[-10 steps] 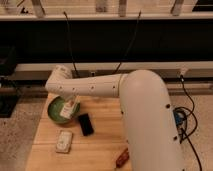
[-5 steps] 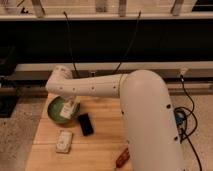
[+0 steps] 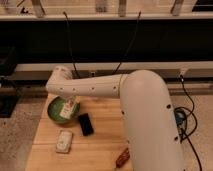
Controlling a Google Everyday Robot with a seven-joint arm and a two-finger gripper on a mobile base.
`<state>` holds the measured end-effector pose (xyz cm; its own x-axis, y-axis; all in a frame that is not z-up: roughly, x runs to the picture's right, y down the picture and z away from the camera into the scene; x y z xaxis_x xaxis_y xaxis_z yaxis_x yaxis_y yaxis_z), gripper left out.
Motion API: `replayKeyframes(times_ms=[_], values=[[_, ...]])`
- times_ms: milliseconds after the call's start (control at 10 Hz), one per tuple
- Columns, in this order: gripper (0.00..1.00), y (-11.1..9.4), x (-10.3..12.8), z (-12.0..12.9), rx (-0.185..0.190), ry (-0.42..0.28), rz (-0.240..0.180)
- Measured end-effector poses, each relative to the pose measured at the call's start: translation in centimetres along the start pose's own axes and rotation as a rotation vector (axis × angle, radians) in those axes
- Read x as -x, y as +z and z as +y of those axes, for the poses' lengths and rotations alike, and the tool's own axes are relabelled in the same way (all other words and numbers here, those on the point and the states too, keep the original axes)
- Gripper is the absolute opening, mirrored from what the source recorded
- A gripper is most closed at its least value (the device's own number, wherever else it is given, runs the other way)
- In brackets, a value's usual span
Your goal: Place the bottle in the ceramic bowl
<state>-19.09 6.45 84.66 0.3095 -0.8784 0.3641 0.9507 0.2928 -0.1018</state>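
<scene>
Gripper point(image 3: 69, 109) over the ceramic bowl point(image 3: 52, 113) — black slab point(image 3: 85, 124), packet point(image 3: 64, 141) nearby

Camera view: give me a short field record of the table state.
hand: over the ceramic bowl
bottle: whitish, at the hand, over the bowl; grip unclear
black slab: on the table, just beside the bowl
packet: flat on the table, nearer the camera than the bowl
reddish-brown object: at the table's near edge, by the arm
</scene>
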Motion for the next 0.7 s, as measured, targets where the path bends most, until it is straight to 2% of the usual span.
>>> replayKeyframes(times_ms=[700], values=[[0.17, 0.13, 0.05, -0.20, -0.015, -0.019, -0.003]])
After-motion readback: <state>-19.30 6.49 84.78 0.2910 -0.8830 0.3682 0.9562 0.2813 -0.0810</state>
